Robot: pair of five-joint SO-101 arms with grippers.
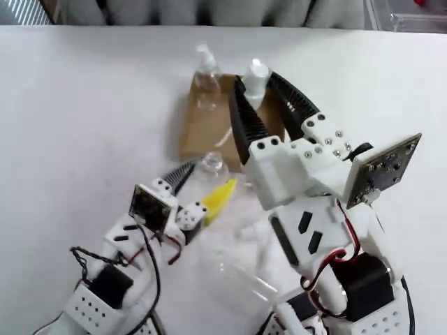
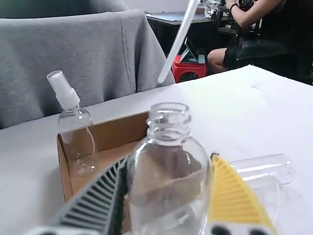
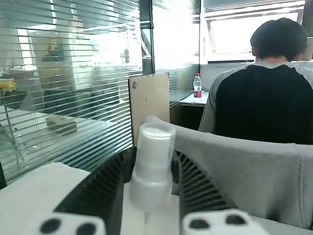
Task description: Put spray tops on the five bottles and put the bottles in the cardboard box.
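Note:
A clear, uncapped bottle point(image 2: 167, 147) stands upright just in front of the cardboard box point(image 1: 202, 132), and my left gripper point(image 1: 211, 173) is shut on it with one black and one yellow finger point(image 2: 230, 196). High above the box's far right, my right gripper point(image 1: 255, 80) is shut on a white spray top point(image 3: 151, 164). The top's thin dip tube point(image 2: 178, 41) hangs slantwise above the open bottle neck. A second bottle point(image 1: 206, 73), with its spray top on, stands in the box's far left corner.
Another clear bottle point(image 2: 261, 169) lies on its side on the white table beside the yellow finger. More clear bottles point(image 1: 241, 276) lie between the two arm bases. A grey-covered chair back point(image 2: 73, 49) stands behind the table's far edge.

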